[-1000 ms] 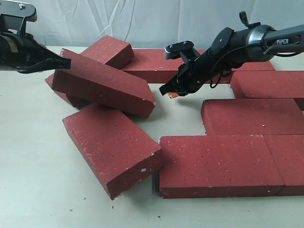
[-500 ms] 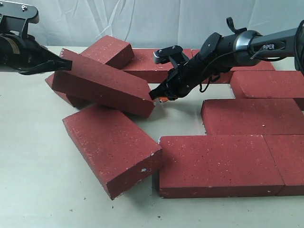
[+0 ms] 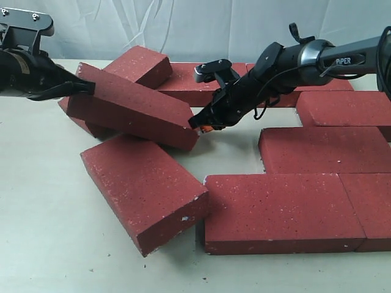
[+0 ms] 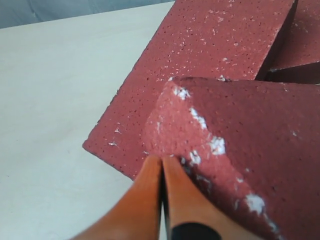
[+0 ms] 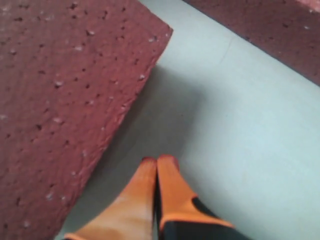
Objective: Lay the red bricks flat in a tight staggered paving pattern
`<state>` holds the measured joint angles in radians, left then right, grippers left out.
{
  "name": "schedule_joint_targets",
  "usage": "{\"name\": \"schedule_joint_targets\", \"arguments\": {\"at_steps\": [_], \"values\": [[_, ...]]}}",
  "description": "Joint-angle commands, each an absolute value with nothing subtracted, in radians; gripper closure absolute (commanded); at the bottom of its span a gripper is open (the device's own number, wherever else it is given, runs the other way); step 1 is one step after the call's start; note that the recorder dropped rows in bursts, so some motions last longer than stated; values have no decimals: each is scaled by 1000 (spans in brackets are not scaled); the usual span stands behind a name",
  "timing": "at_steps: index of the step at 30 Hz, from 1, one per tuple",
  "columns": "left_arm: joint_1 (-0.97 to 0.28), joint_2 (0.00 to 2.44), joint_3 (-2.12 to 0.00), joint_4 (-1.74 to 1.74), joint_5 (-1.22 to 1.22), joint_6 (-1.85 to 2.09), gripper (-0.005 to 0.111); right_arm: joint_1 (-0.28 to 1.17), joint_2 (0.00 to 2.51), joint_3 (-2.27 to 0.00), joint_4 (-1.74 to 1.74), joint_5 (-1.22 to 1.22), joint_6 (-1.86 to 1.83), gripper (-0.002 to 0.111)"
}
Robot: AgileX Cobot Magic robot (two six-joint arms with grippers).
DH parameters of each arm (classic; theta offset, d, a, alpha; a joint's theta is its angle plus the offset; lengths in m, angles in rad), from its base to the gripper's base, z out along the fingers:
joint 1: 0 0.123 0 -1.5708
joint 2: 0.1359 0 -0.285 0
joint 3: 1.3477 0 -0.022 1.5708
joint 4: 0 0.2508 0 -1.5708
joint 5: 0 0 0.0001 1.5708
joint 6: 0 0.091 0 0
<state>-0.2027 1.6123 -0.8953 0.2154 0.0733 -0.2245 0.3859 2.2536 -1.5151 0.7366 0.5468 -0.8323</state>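
Several red bricks lie on the pale table. Three flat ones (image 3: 284, 210) (image 3: 324, 149) (image 3: 372, 207) form a tight group at the front right. One tilted brick (image 3: 131, 110) leans across others at the left. My left gripper (image 3: 87, 87) is shut and empty, its tips against that brick's raised end (image 4: 240, 130). My right gripper (image 3: 198, 125) is shut and empty, its tips just beside the tilted brick's low end (image 5: 65, 100), close over the table.
Another brick (image 3: 143, 189) lies askew at the front left, its corner near the flat group. More bricks sit behind (image 3: 195, 82) (image 3: 137, 64) (image 3: 345, 107). A bare gap of table (image 3: 235, 146) lies between the tilted brick and the flat group. A white cloth hangs behind.
My right gripper has swung left and down, from over the bare gap to the tilted brick's low end. My left gripper has edged slightly toward the brick's raised end.
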Motion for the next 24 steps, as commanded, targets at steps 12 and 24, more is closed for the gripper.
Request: {"name": "schedule_joint_targets", "arguments": {"at_steps": [12,24], "values": [[-270,1618,-899,244,29,-224,107,386,2215,-1550,733,633,-848,109],[-290,1607,-899,258,0,-224,107,384,2087,-1550,654,771,-848,109]]}}
